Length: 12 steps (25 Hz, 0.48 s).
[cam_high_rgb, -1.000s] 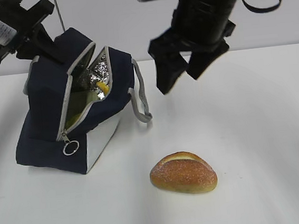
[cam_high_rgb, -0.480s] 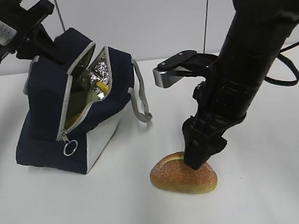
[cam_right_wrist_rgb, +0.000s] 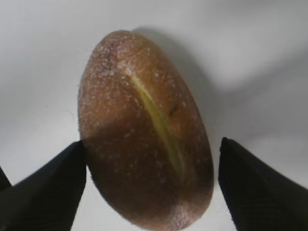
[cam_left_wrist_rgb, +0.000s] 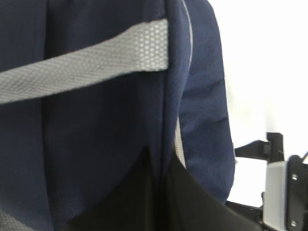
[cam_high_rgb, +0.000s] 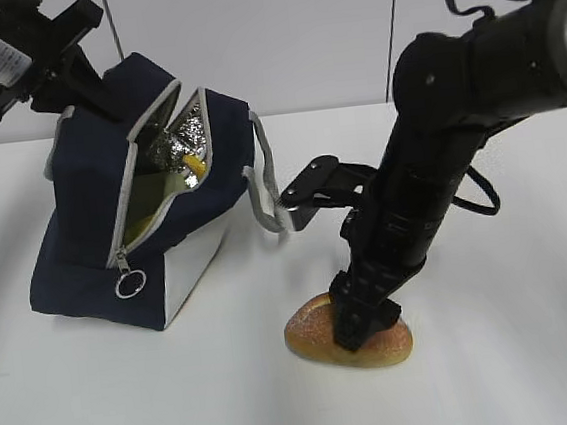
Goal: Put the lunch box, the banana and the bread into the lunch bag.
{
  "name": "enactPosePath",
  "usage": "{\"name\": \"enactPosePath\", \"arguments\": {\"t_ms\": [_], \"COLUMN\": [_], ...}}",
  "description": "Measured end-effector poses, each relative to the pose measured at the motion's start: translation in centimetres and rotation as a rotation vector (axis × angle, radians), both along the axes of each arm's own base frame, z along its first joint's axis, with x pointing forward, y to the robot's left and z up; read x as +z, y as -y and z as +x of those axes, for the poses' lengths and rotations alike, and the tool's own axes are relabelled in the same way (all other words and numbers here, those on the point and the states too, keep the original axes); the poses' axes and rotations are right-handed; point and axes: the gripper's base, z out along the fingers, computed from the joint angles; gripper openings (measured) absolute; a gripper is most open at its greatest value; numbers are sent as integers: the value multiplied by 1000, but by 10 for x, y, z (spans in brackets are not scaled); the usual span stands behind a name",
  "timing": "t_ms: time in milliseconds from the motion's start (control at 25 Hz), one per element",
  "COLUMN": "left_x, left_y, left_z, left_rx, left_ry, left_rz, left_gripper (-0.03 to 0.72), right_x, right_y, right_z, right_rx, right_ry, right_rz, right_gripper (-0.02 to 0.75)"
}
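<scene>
Right gripper [cam_right_wrist_rgb: 149,192], spread wide, straddles the bread [cam_right_wrist_rgb: 144,130] lying between its fingers.

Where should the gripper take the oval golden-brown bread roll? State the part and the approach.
Grip the oval golden-brown bread roll across its narrow middle, coming from straight above. It lies flat with its slash up, and the right gripper already straddles its long sides, jaws open.
</scene>
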Motion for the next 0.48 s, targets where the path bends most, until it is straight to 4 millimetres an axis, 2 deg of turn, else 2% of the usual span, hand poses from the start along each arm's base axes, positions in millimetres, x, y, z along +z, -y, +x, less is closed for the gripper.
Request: {"name": "enactPosePath", "arguments": {"t_ms": [80,200,400,480], "left_x": [0,0,0,0], "left_y": [0,0,0,0], "left_z": [0,0,0,0], "left_rx": [0,-3,-6,-6], "left_ry": [0,2,4,4], "left_rz": [0,1,2,2], "left_gripper": [-3,-3,-3,-3], "right_x": [-11,-17,-18,-18], "right_y": [-1,-2,-2,-2], "right_z": [2,2,1,0], "right_rx": [14,24,28,31], "right_ry": [-12,-35,-50,-60], "right_rz": [-6,-7,-5,-8], "right_gripper": [629,608,459,431]}}
